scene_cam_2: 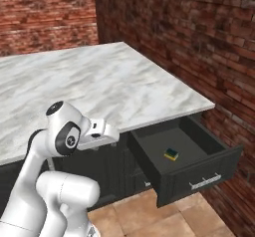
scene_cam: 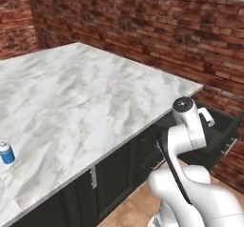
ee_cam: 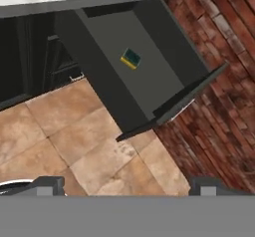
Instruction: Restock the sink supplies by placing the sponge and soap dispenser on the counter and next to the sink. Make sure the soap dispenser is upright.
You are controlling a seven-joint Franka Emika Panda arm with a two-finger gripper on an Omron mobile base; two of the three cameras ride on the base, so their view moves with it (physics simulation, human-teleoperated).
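The sponge, a small yellow block with a dark green top, lies on the floor of an open dark drawer under the counter's right end. The soap dispenser, a small blue bottle with a white top, stands upright on the marble counter near its front edge, far to the left. My gripper is open and empty, hovering well above and in front of the drawer and pointing down at it. The sink is out of view.
A brick wall runs behind and to the right of the counter, close to the pulled-out drawer. Dark cabinet doors sit under the worktop. Tan floor tiles lie in front of the cabinets.
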